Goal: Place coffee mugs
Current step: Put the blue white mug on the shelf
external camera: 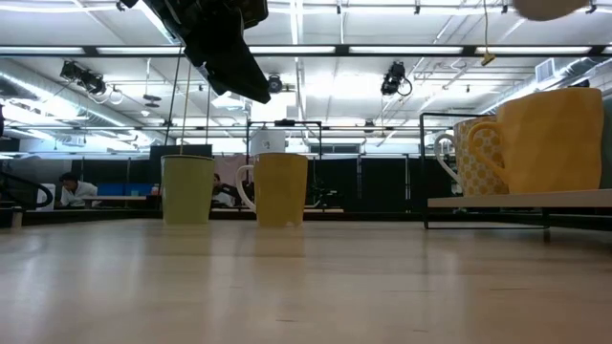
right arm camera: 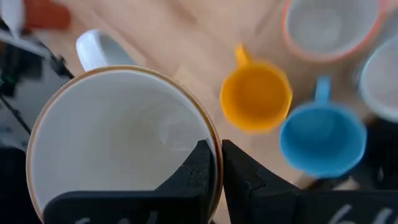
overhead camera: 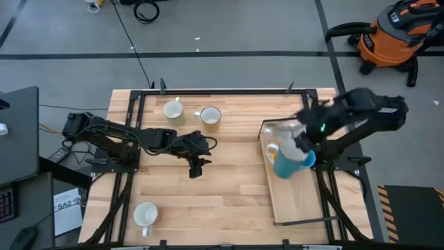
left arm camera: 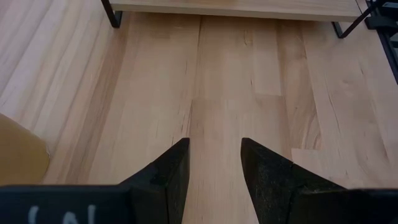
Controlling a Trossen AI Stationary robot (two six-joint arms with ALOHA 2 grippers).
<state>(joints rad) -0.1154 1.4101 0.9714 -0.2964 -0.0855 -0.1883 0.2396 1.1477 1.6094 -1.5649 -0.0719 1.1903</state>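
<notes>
My right gripper (right arm camera: 217, 146) is shut on a teal mug with a brown rim (right arm camera: 118, 143), held above the wooden tray (overhead camera: 277, 208) at the table's right. On the tray below stand a yellow-orange mug (right arm camera: 255, 96), a bright blue mug (right arm camera: 322, 140) and other pale mugs (right arm camera: 329, 25). My left gripper (left arm camera: 214, 142) is open and empty, above the bare table middle (overhead camera: 203, 147). Two cream mugs (overhead camera: 173, 111) (overhead camera: 209, 117) stand on their bases at the far side, and a white mug (overhead camera: 146, 214) stands near the front left. My right gripper holds the teal mug by its rim (right arm camera: 208, 134), on the side opposite the handle (right arm camera: 96, 48). One finger is inside the mug and one outside. The fingers come from above, pointing down. The mug is upright, mouth up, lifted clear of the tray.
The tray stands raised on dark legs (left arm camera: 115, 18), as the low view (external camera: 516, 203) shows. The two far mugs also show in the low view (external camera: 186, 189) (external camera: 282, 189). Bare wood lies between the left gripper and the tray. An orange vacuum (overhead camera: 395, 35) stands on the floor beyond the table.
</notes>
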